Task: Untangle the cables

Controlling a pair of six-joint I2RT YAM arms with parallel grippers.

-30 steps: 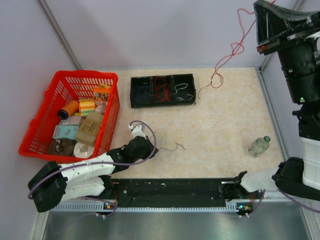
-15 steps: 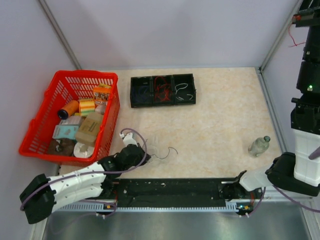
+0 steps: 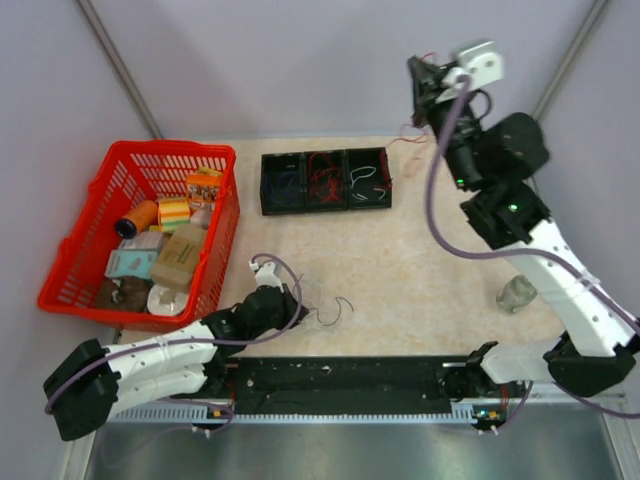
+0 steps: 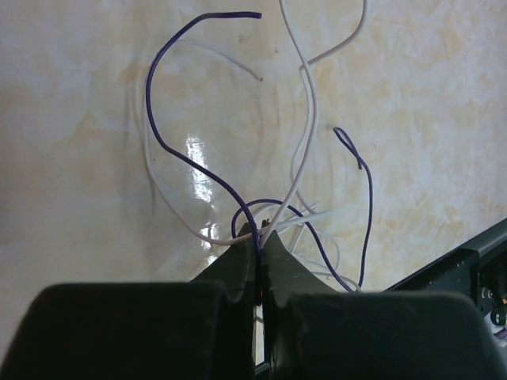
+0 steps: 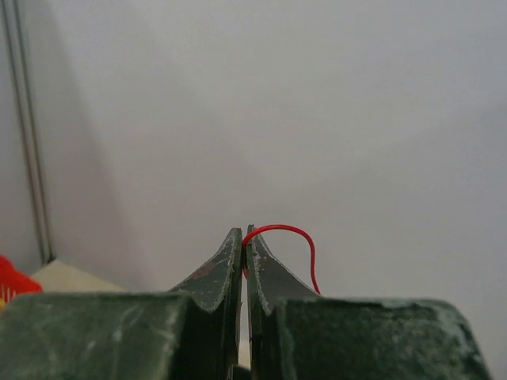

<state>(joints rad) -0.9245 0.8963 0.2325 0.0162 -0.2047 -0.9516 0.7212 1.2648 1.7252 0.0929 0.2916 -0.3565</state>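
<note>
I can see the left arm [image 3: 165,350] lying low along the near side of the desk [image 3: 400,270], reaching toward the middle. The left jaws are pinched shut on the cables [image 3: 325,310]. A dark purple wire [image 4: 165,149] and several white wires [image 4: 312,111] fan out from the pinch and lie loose on the desk just beyond the tips.

The right arm [image 3: 520,215] rises high at the far right. The right jaws are closed on a red wire [image 5: 297,233], which hangs down as a thin line toward the right end of a black tray [image 3: 325,208]. I cannot tell whether it touches the tray.

The tray sits at the far middle of the desk with three compartments: dark wires in the left one, red in the middle, white in the right. A red basket [image 3: 165,146] full of packets stands at the left. A small bottle [image 3: 517,293] stands at the near right, partly behind the right arm.
</note>
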